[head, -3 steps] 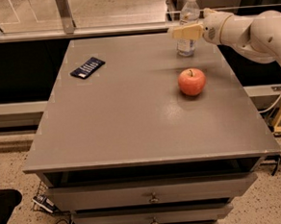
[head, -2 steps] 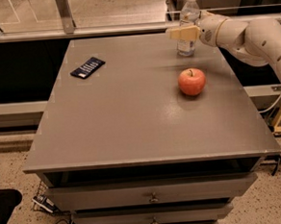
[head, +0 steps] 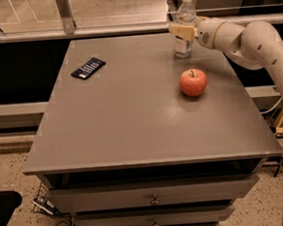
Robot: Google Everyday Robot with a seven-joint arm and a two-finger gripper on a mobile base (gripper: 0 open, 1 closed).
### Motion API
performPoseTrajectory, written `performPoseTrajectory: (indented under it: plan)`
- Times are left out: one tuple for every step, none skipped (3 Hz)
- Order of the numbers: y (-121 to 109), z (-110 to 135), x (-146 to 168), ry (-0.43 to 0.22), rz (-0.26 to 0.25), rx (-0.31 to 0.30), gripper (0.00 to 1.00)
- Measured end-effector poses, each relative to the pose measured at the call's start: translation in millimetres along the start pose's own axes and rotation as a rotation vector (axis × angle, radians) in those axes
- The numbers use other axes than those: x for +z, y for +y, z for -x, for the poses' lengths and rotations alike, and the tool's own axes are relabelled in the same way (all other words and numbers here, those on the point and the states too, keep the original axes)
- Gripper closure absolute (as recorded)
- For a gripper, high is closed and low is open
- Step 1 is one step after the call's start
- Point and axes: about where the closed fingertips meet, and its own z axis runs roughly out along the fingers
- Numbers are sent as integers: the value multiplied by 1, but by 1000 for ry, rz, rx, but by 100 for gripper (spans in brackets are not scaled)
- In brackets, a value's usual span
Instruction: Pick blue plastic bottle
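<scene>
The blue plastic bottle (head: 184, 19) is clear with a white cap and a white label. It stands upright at the far right of the grey table (head: 132, 115). My gripper (head: 182, 32) reaches in from the right and is closing on the bottle's middle, over the label. The bottle's base is at the table top. The white arm (head: 253, 39) runs off to the right edge.
A red apple (head: 193, 82) sits in front of the bottle, just below my gripper. A flat dark blue packet (head: 88, 68) lies at the far left. A rail with a glass panel (head: 76, 12) runs behind the table. Drawers (head: 152, 199) sit under the top.
My gripper and the bottle have shifted slightly to the left together. The apple and the packet have not moved.
</scene>
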Motion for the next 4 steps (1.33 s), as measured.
performPoseTrajectory:
  plan:
    - [2,-1,2,0,4,1,64]
    - [5,-1,5,0,8,2,87]
    - [7,-1,7,1,12,3,100]
    - [10,2,8,-9,22,10,100]
